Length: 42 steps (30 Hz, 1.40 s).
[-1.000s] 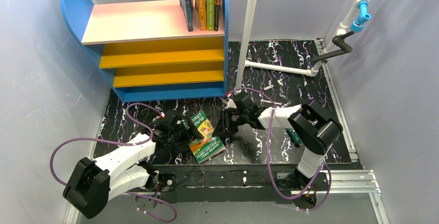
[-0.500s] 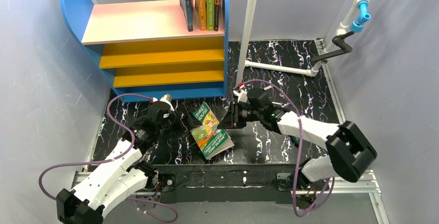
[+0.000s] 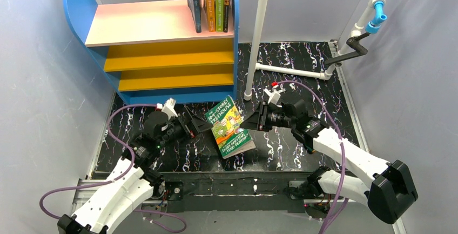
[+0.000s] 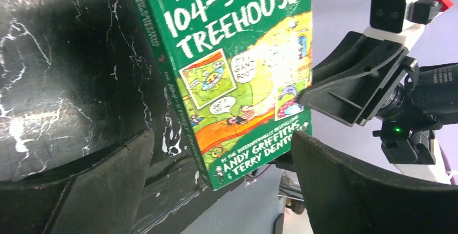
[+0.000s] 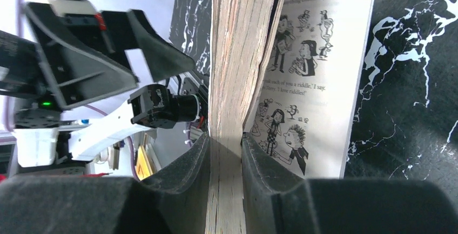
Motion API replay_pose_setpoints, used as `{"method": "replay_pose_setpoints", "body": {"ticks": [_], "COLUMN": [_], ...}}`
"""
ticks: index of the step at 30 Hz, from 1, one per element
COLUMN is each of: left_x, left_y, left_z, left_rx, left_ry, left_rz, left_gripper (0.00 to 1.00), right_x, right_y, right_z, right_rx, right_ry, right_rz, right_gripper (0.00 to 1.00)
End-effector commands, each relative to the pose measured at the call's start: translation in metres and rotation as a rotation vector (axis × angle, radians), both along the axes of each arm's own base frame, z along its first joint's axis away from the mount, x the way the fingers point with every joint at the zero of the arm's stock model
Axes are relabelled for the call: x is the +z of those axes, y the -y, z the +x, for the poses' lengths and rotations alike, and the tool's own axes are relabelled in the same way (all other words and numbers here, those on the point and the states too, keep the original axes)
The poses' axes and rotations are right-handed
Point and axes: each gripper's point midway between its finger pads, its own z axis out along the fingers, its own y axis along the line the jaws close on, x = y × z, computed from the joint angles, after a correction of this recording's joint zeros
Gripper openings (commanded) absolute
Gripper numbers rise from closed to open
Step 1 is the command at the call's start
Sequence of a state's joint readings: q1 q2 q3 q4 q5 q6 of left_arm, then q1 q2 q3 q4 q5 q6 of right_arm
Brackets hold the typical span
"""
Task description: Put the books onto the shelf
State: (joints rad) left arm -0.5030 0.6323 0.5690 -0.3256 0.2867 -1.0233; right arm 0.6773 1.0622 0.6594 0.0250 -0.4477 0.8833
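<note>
A lime-green cartoon book [image 3: 231, 127], "The 104-Storey Treehouse", hangs tilted over the black mat in front of the shelf [image 3: 156, 23]. My right gripper [image 3: 250, 121] is shut on its page edge [image 5: 237, 55] from the right; the pads [image 5: 197, 158] press both sides of the page block, and one loose illustrated page hangs open. My left gripper [image 3: 197, 125] stands wide open just left of the book, touching nothing; the cover [image 4: 237, 72] fills the view between its fingers [image 4: 124, 174]. Several books [image 3: 211, 1] stand upright at the right end of the pink top board.
A white upright pipe [image 3: 258, 34] rises just right of the shelf, with a white pipe [image 3: 291, 71] lying on the mat behind it. A black lever and hose fittings [image 3: 351, 47] sit at the back right. Grey walls close in on both sides.
My left gripper opened fully and rose just left of the book. The right gripper carried the book up and farther from the arm bases, toward the shelf.
</note>
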Motion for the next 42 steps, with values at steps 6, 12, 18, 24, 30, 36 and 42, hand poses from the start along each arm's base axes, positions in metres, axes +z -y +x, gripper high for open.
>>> {"method": "replay_pose_setpoints", "body": {"ticks": [6,12,18,24,30,36,42], "left_x": [0.003,0.008,0.016,0.024,0.038,0.05,0.079], "left_y": [0.023,0.027,0.032,0.038,0.04,0.042,0.03], "left_z": [0.011,0.013,0.024,0.029,0.037,0.046,0.048], "left_rx": [0.02,-0.01,0.019,0.0,-0.003,0.005,0.044], "left_ry": [0.108,0.148,0.137,0.16,0.18,0.172,0.201], "left_rz": [-0.367,-0.372,-0.462,-0.488,-0.439,-0.37,-0.273], "left_gripper": [0.98,0.98,0.98,0.96,0.71,0.4,0.0], "right_x": [0.064,0.085,0.099,0.104,0.084,0.071,0.069], "right_y": [0.0,-0.003,-0.012,-0.022,-0.024,-0.023,-0.022], "right_z": [-0.003,-0.006,-0.005,-0.005,-0.007,-0.008,-0.012], "right_rx": [-0.002,0.024,0.055,0.074,0.079,0.065,0.083], "right_ry": [0.104,0.128,0.126,0.131,0.085,0.058,0.065], "right_rz": [0.205,0.257,0.33,0.341,0.312,0.292,0.26], "right_gripper": [0.01,0.01,0.01,0.01,0.01,0.01,0.02]}}
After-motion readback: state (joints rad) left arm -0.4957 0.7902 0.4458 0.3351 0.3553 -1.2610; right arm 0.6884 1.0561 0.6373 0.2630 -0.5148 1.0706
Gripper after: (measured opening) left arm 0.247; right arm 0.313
